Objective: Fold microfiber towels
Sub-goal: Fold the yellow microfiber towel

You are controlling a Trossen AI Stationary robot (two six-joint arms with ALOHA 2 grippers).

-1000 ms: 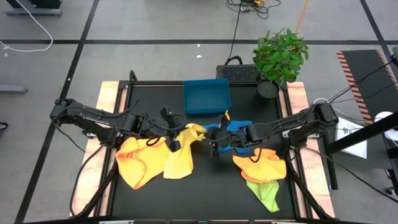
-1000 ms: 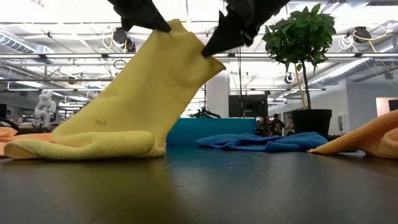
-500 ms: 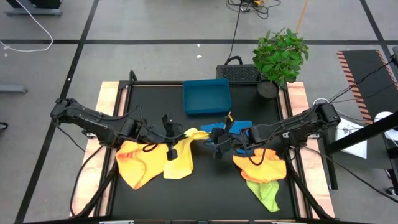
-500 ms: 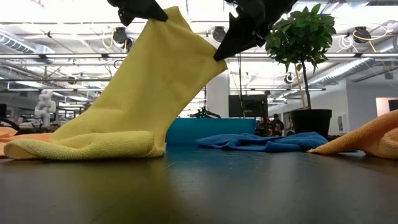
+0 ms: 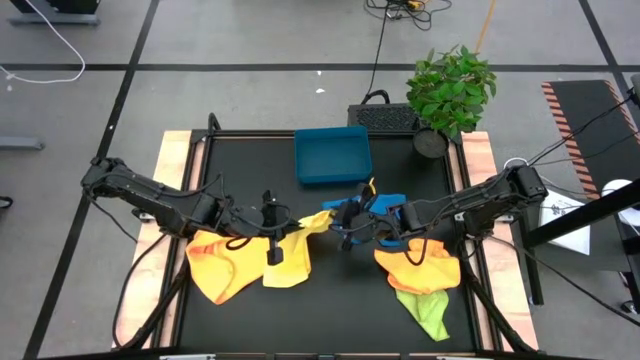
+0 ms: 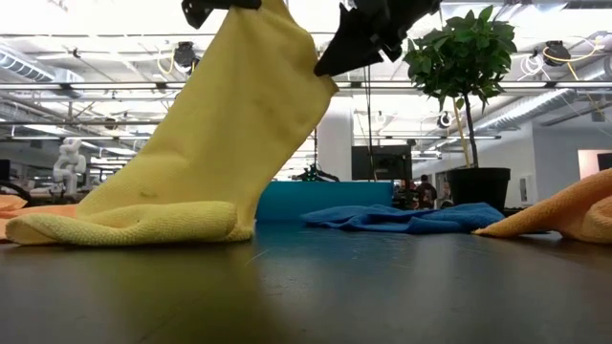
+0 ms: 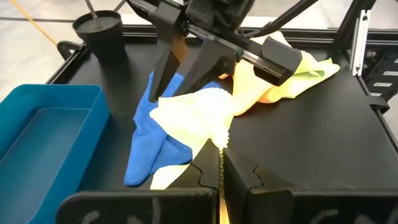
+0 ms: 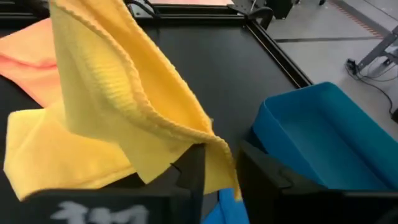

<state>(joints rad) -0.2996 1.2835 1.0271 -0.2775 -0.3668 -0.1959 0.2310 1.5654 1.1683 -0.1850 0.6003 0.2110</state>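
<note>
- A black table (image 5: 330, 320) fills the middle of the high view, with both dark arms reaching in from its sides.
- A pale yellow towel (image 6: 191, 162) is lifted by one edge near the table's centre; its lower part rests bunched on the surface, and the raised part slopes up between the two grippers.
- An orange-yellow towel (image 5: 222, 262) lies crumpled on the left side, partly under the pale yellow one.
- A second orange-yellow towel (image 5: 420, 268) lies on the right side, overlapping a lime green towel (image 5: 428, 310) nearer the front edge.
- A blue towel (image 6: 402, 218) lies crumpled near the centre, just in front of the tray (image 5: 332, 155).
- The tray is blue and rigid, at the table's back edge.
- A potted plant (image 5: 450, 90) stands at the back right corner.
- The left gripper (image 7: 219, 163) is closed tight on the pale yellow towel's raised edge.
- The right gripper (image 8: 221, 163) has its fingers slightly parted, with a corner of the same towel between them.
</note>
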